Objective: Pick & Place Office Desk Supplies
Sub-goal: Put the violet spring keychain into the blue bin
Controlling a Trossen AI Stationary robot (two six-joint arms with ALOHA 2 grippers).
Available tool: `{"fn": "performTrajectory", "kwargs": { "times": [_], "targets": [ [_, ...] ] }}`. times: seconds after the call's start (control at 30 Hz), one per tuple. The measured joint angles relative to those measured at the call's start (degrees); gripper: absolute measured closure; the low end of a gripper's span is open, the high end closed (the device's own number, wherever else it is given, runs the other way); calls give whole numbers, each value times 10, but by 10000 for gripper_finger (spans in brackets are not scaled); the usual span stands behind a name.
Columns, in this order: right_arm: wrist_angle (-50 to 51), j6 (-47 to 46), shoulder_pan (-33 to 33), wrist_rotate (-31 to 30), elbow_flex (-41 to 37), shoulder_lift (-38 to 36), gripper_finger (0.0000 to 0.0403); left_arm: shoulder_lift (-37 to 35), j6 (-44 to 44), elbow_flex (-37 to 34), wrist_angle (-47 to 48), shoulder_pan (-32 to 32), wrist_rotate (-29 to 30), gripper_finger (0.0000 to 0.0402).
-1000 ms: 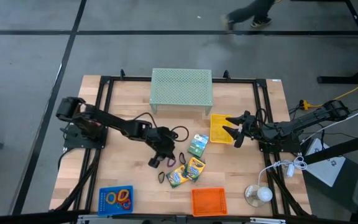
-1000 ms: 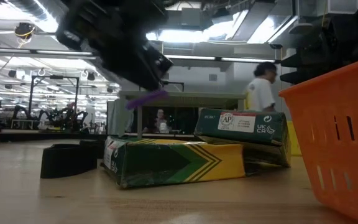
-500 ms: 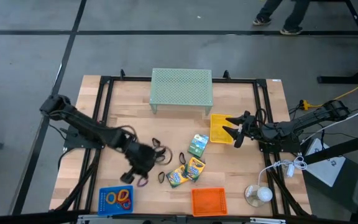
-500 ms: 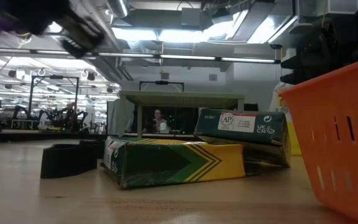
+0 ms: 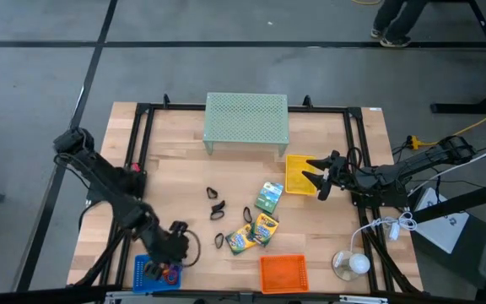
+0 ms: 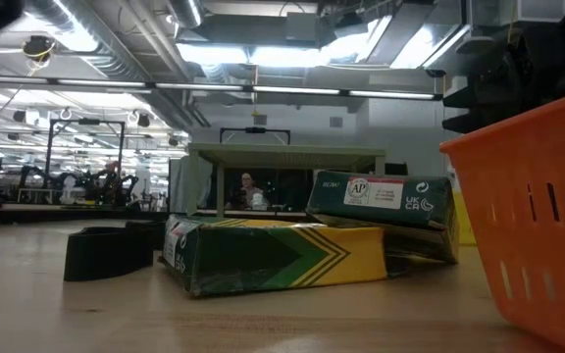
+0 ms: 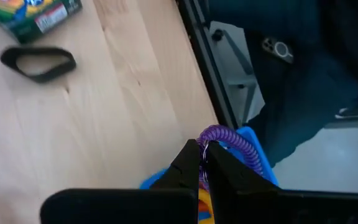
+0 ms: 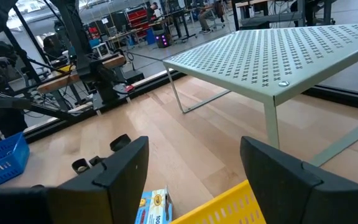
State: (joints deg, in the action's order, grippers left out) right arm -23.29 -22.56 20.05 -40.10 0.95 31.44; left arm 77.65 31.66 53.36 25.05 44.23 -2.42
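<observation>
Left gripper (image 7: 205, 163) fingers pinch the purple coiled ring (image 7: 229, 142) over the blue plastic basket (image 5: 145, 272): light, springy, best nipped across one strand. Right gripper (image 5: 318, 179) waits, fingers spread wide.

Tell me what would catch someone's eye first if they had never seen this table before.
Probably the left gripper over the blue basket at the table's front left corner, shut on a purple coil ring. Next, the cluster of green-and-yellow crayon boxes in the middle of the table, with black clips beside them. The right gripper waits open over the yellow basket, near the pale green mesh riser.
</observation>
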Motion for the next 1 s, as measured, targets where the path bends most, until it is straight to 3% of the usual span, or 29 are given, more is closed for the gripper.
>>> {"fn": "performTrajectory", "kwargs": {
  "times": [0.27,0.67,1.0],
  "targets": [
    [0,-10,0,0,0,0,147,0,133,-43,-14,82,86,394],
    [0,-11,0,0,0,0,147,0,248,-108,-55,134,118,392],
    [0,-11,0,0,0,0,147,0,267,-108,-60,134,138,320]
  ]
}}
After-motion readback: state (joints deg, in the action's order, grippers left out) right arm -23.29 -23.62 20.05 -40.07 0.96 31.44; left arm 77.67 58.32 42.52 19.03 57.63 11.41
